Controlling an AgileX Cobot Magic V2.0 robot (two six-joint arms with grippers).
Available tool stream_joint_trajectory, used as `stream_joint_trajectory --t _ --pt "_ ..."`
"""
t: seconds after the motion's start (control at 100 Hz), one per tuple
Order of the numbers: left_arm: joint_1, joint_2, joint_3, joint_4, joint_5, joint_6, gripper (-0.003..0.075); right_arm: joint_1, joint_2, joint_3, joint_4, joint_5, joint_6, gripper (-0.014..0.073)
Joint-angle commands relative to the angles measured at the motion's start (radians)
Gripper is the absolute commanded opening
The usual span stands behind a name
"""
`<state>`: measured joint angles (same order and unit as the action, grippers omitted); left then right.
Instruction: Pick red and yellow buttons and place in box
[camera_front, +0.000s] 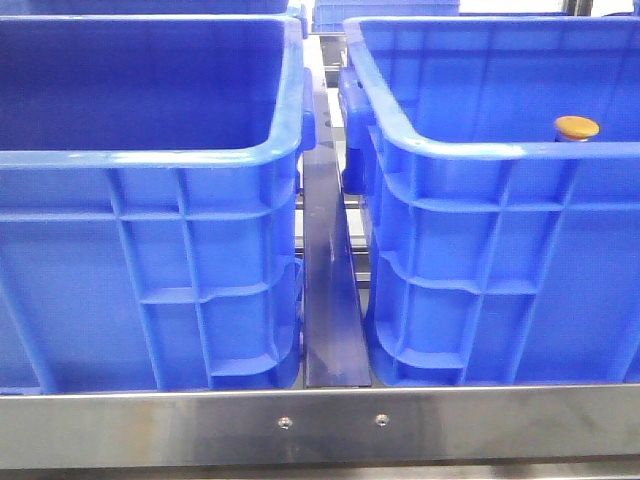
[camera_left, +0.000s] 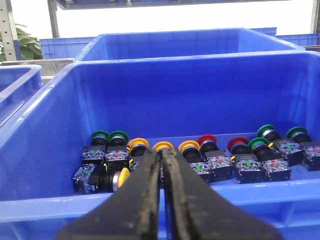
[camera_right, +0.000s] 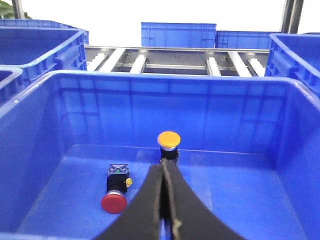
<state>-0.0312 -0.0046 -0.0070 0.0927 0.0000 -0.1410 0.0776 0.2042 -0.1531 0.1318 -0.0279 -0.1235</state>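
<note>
My right gripper (camera_right: 165, 164) is shut and empty, with the yellow button (camera_right: 169, 139) beyond the fingertips, its orange-yellow cap up. The button stands on the floor of the blue box (camera_right: 175, 75). In the front view the cap (camera_front: 577, 127) peeks over the near rim of the right crate (camera_front: 480, 150). A red button (camera_right: 115, 200) lies on its side on the box floor, beside the fingers. My left gripper (camera_left: 161, 153) is shut and looks empty, above the near rim of the other blue crate (camera_left: 200, 100). That crate holds a row of yellow buttons (camera_left: 138, 144) and red buttons (camera_left: 206, 140). Neither gripper shows in the front view.
Green buttons (camera_left: 100, 136) lie among the row in the left crate (camera_front: 150, 155). A narrow metal channel (camera_front: 330, 300) runs between the two crates, with a steel rail (camera_front: 330, 425) in front. More blue crates (camera_right: 178, 34) and conveyor rollers (camera_right: 220, 65) stand behind.
</note>
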Motion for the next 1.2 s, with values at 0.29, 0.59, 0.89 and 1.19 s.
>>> stream_joint_trajectory --t 0.29,0.59,0.89,1.19 --pt "0.001 -0.033 0.052 -0.009 -0.087 -0.007 -0.0019 0.001 -0.218 0.152 -0.035 -0.137 0.050 -0.0068" --pt "0.001 -0.033 0.052 -0.009 -0.085 -0.007 -0.0019 -0.007 -0.240 0.161 -0.030 -0.133 0.050 -0.0068" --pt "0.001 -0.033 0.052 -0.009 -0.085 -0.007 -0.0019 -0.007 -0.240 0.161 -0.030 -0.132 0.050 -0.0068" --pt "0.001 -0.033 0.052 -0.009 -0.085 -0.007 -0.0019 -0.007 -0.240 0.161 -0.030 -0.132 0.050 -0.0068"
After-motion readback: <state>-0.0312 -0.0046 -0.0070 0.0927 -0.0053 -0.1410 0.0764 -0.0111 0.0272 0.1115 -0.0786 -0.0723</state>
